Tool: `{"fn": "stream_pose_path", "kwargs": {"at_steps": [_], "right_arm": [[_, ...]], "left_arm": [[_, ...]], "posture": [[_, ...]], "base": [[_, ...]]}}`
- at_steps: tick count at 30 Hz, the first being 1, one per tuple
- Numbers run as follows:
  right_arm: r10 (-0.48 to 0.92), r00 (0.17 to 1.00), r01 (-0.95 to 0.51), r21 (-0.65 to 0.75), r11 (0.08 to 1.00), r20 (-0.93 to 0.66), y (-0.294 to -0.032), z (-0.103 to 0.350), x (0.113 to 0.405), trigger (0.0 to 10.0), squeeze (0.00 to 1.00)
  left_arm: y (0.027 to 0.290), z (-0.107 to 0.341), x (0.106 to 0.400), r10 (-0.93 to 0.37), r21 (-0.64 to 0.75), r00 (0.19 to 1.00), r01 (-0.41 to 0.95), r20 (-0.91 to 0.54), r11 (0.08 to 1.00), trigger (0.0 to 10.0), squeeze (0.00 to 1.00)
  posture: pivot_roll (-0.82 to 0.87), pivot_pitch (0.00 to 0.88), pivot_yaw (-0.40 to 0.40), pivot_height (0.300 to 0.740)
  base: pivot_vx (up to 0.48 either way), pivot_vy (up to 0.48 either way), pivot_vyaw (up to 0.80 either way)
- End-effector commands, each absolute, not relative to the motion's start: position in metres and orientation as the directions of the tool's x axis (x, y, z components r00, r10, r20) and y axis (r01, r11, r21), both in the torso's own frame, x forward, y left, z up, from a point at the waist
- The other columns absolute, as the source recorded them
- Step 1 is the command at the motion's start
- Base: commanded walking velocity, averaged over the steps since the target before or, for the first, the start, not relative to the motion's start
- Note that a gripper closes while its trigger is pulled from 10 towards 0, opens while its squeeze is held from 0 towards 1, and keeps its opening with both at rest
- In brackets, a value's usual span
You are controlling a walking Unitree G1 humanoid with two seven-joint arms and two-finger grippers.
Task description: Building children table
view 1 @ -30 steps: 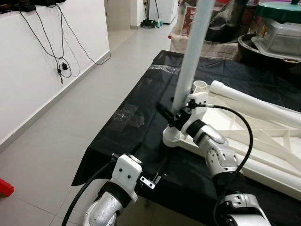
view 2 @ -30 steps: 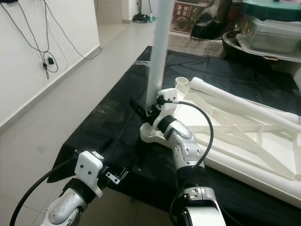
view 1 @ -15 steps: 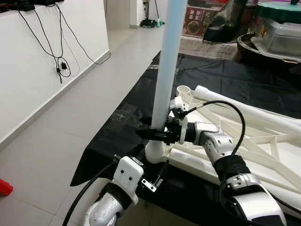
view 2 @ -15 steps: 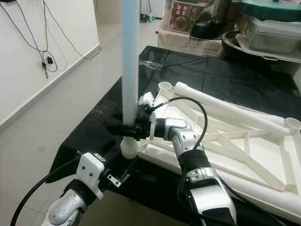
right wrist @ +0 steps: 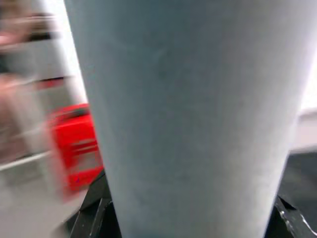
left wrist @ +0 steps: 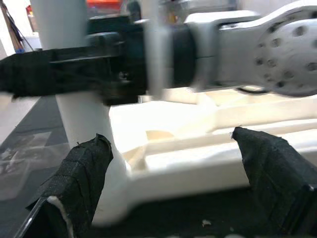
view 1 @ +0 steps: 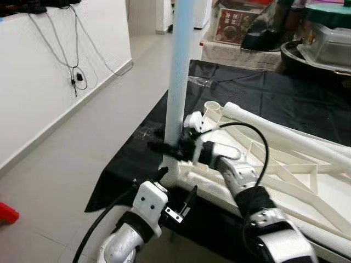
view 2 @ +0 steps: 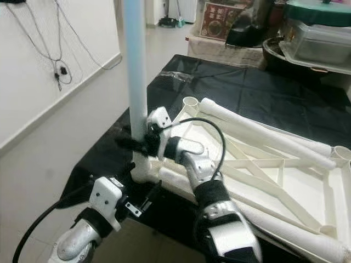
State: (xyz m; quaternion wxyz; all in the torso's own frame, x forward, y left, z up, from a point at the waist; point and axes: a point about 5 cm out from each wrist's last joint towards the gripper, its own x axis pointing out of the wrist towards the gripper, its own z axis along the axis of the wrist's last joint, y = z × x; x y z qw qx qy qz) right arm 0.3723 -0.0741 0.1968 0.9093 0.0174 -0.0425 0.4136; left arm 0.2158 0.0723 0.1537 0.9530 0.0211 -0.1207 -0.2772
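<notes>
A white moulded-plastic children's table top (view 1: 285, 164) lies upside down on a matt black cloth (view 1: 241, 93) that covers the work surface, its ribbed underside crossed by diagonal braces. A round open socket (view 1: 211, 107) stands at its far left corner, and a smooth white tube leg (view 2: 258, 131) lies along its far edge.

At the near left corner a pale blue-white cylindrical plastic leg (view 1: 179, 82) stands upright, its foot seated in the corner socket (view 2: 141, 171) and its top running out of the picture. The right gripper (view 1: 163, 148) reaches in from the right, its two long black fingers clamped around the lower part of this leg just above the socket. In the right wrist view the leg's smooth, faintly grainy surface (right wrist: 188, 114) is pressed close between the finger bases.

The left gripper (view 1: 176, 198) sits low at the near edge of the cloth, just in front of the table corner. Its fingers (left wrist: 81, 176), wrapped in rough black tape, are spread wide apart and hold nothing; the left wrist view looks between them at the socket and the table's rounded rim.

A glossy pale tiled floor (view 1: 82, 148) lies to the left, with black cables (view 1: 74, 71) hanging on a white wall.
</notes>
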Motion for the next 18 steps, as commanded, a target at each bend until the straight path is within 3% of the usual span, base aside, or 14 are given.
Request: {"fn": "stream_pose_path", "kwargs": {"at_steps": [1,2,3,4,5,6,8,11,17,18], "right_arm": [[0.608,0.791,-0.612,0.074,0.787,0.075,-0.096,0.187,0.38,0.0,0.0],[0.594,0.8,-0.6,0.075,0.797,0.086,-0.097,0.188,0.38,0.0,0.0],[0.32,0.945,-0.325,0.078,0.943,0.064,-0.119,0.184,0.381,0.0,0.0],[0.32,0.945,-0.325,0.078,0.943,0.064,-0.119,0.184,0.381,0.0,0.0],[0.05,0.998,-0.053,0.089,0.995,0.038,-0.139,0.18,0.377,0.0,0.0],[0.05,0.998,-0.053,0.089,0.995,0.038,-0.139,0.18,0.377,0.0,0.0],[-0.305,0.952,0.303,0.12,0.945,0.001,-0.162,0.172,0.361,0.0,0.0],[-0.425,0.905,0.421,0.184,0.888,-0.021,-0.157,0.167,0.351,0.0,0.0],[-0.465,0.885,0.461,0.228,0.858,-0.04,-0.143,0.168,0.35,0.0,0.0],[-0.466,0.884,0.461,0.239,0.855,-0.038,-0.137,0.17,0.35,9.0,0.0]], "left_arm": [[0.074,0.146,0.215,-0.535,0.097,0.826,0.526,0.179,0.845,10.0,0.0],[0.074,0.146,0.215,-0.535,0.097,0.826,0.526,0.179,0.845,10.0,0.0],[0.073,0.145,0.216,-0.538,0.097,0.824,0.529,0.176,0.843,10.0,0.0],[0.073,0.145,0.216,-0.538,0.097,0.824,0.529,0.176,0.843,10.0,0.0],[0.073,0.145,0.216,-0.541,0.097,0.823,0.532,0.173,0.841,10.0,0.0],[0.073,0.145,0.216,-0.541,0.097,0.823,0.532,0.173,0.841,10.0,0.0],[0.073,0.144,0.216,-0.543,0.098,0.822,0.535,0.169,0.839,10.0,0.0],[0.073,0.144,0.216,-0.541,0.098,0.824,0.532,0.167,0.841,10.0,0.0],[0.073,0.144,0.215,-0.542,0.097,0.824,0.533,0.165,0.84,10.0,0.0],[0.073,0.144,0.215,-0.543,0.097,0.824,0.534,0.164,0.84,10.0,0.0]], "posture": [[0.12,0.104,-0.056,0.74],[0.12,0.104,-0.056,0.74],[0.11,0.101,-0.055,0.74],[0.11,0.101,-0.055,0.74],[0.11,0.102,-0.055,0.74],[0.11,0.102,-0.055,0.74],[0.11,0.099,-0.056,0.74],[0.11,0.1,-0.056,0.74],[0.11,0.097,-0.057,0.74],[0.11,0.097,-0.057,0.74]], "base": [[0.0,0.0,0.0],[0.0,0.0,0.0],[0.0,0.0,0.0],[0.0,0.0,0.0],[0.0,0.0,0.0],[0.0,0.0,0.0],[0.0,0.0,0.0],[0.0,0.0,0.0],[0.0,0.0,0.0],[0.0,0.0,0.0]]}}
